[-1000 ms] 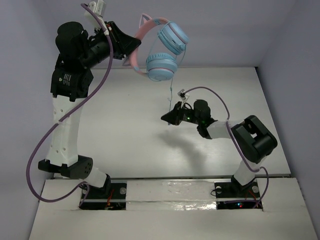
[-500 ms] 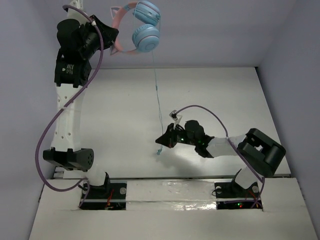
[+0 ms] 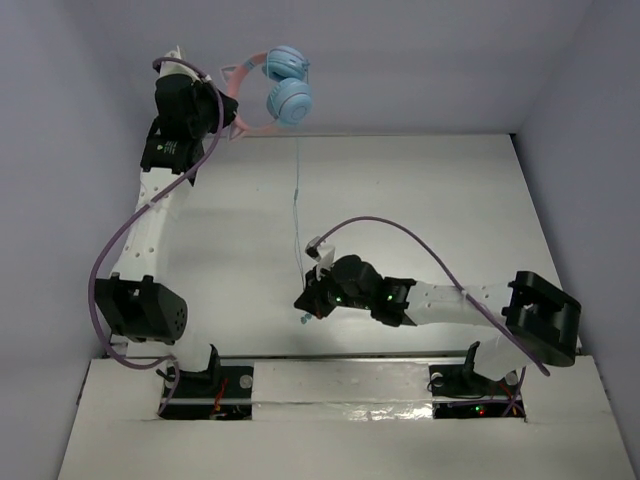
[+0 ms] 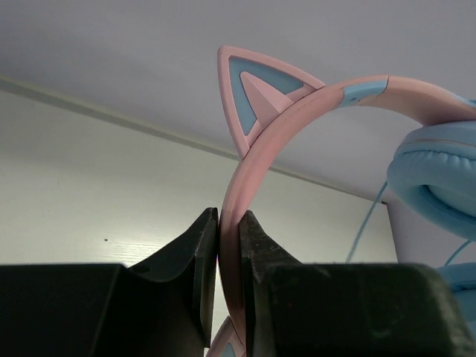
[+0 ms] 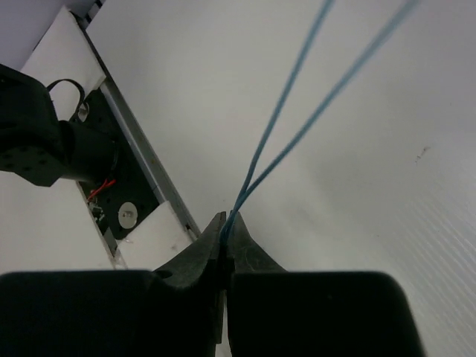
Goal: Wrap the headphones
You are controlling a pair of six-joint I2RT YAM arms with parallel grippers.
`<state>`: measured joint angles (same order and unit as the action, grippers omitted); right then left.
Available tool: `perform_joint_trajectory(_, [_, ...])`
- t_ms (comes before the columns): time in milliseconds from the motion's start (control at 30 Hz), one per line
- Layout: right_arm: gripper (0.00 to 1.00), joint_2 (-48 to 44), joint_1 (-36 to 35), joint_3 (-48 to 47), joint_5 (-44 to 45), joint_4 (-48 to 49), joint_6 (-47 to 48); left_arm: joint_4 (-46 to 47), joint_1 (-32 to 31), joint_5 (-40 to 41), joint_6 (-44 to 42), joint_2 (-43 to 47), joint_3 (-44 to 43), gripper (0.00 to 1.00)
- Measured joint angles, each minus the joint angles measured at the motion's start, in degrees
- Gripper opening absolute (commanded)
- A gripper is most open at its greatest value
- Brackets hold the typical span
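White table [image 3: 230, 250] below.
Top: left gripper [image 3: 232, 115] holds headphones [image 3: 287, 92] raised, just beyond its tips; cable [image 3: 297, 205] runs taut from them down into right gripper [image 3: 305, 303].
Left wrist: jaws pinching headband [image 4: 249, 141]; may slip under pull.
Right wrist: jaws pressed on cable; overtension could snap it.

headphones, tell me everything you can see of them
The headphones are held aloft at the far left. They have a thin pink plastic-looking headband with cat ears, clamped by the left gripper, two round light-blue ear cups, and a thin blue cable hanging down to the right gripper, which pinches it.
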<state>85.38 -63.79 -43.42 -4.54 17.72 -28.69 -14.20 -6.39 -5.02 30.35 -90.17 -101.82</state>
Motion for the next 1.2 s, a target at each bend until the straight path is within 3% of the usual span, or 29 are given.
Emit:
perform_joint_trajectory(233, [0.00, -0.6, -4.9, -11.7, 6.9, -15.5, 3.4, 6.3, -1.1, 2.3, 1.7, 1.6, 14.2, 0.00])
perform_joint_trajectory(500, [0.00, -2.5, -8.4, -29.4, 11.1, -37.0, 8.4, 12.7, -9.8, 10.3, 0.6, 4.2, 30.2, 0.00])
perform_joint_trajectory(767, [0.00, -3.1, -8.7, -44.1, 15.6, -52.7, 13.0, 17.4, -15.8, 14.7, -2.0, 4.3, 38.8, 0.00])
perform_joint_trajectory(967, [0.00, -3.1, -8.7, -52.7, 22.5, -60.3, 17.1, 21.3, -17.8, 15.9, -2.7, 5.8, 44.7, 0.00])
perform_joint_trajectory(1200, [0.00, -2.1, -8.6, -58.8, 28.9, -62.2, 22.1, 23.8, -21.8, 15.2, -3.1, 7.1, 49.3, 0.00])
